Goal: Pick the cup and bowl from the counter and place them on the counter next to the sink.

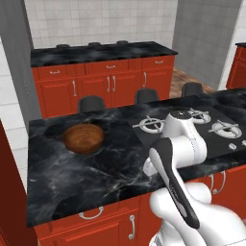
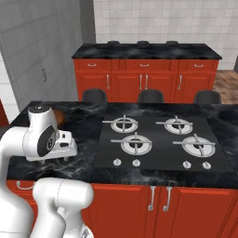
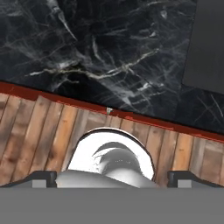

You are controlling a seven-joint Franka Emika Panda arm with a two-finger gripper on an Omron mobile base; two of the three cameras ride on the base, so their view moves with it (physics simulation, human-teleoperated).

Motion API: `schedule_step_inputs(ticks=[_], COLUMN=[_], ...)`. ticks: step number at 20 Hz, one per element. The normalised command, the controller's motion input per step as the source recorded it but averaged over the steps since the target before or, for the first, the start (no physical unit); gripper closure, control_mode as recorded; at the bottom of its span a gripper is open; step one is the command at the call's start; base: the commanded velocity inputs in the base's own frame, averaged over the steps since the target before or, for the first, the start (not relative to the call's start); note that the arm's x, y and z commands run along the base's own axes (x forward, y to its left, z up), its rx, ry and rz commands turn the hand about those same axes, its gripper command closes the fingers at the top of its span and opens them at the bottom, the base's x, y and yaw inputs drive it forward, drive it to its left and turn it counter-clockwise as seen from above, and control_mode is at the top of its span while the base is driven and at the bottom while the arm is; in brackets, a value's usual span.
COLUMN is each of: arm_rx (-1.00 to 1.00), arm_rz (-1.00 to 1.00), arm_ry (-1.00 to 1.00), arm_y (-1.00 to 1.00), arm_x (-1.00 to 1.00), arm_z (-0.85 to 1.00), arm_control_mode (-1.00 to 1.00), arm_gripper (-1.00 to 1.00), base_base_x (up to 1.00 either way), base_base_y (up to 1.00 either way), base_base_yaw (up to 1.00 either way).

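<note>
We see the gripper (image 3: 112,177), jaws spread wide and empty, poised over the counter (image 1: 72,178) near its front edge, with the wooden bowl (image 1: 84,138) well off to its left.

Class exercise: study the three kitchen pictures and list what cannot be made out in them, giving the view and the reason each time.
1. The bowl: in the right base view the arm's white body covers most of it, leaving a brown sliver.
2. The gas hob: in the left base view the arm hides its middle; in the hand view the picture's edge cuts it off.
3. The fingers: in the hand view, just dark tips at the bottom edge.
</note>
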Motion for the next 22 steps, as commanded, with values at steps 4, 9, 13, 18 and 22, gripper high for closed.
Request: schedule_step_inputs(ticks=[4, 9, 13, 18, 22], arm_rx=[-0.02, 0.0, 0.0, 0.0, 0.06], arm_rz=[-0.15, -0.09, -0.04, -0.1, -0.1], arm_ry=[0.0, 0.0, 0.0, 0.0, 0.0], arm_y=[0.64, 0.47, 0.18, 0.0, 0.0], arm_x=[0.62, 0.88, 0.76, 0.71, 0.22], arm_z=[0.0, 0.03, 0.13, 0.18, 0.16], arm_control_mode=[-1.0, -1.0, -1.0, -1.0, -1.0], arm_gripper=[-1.0, -1.0, -1.0, -1.0, -1.0], base_base_x=[0.0, 0.0, 0.0, 0.0, 0.0], base_base_y=[0.0, 0.0, 0.0, 0.0, 0.0], base_base_yaw=[0.0, 0.0, 0.0, 0.0, 0.0])
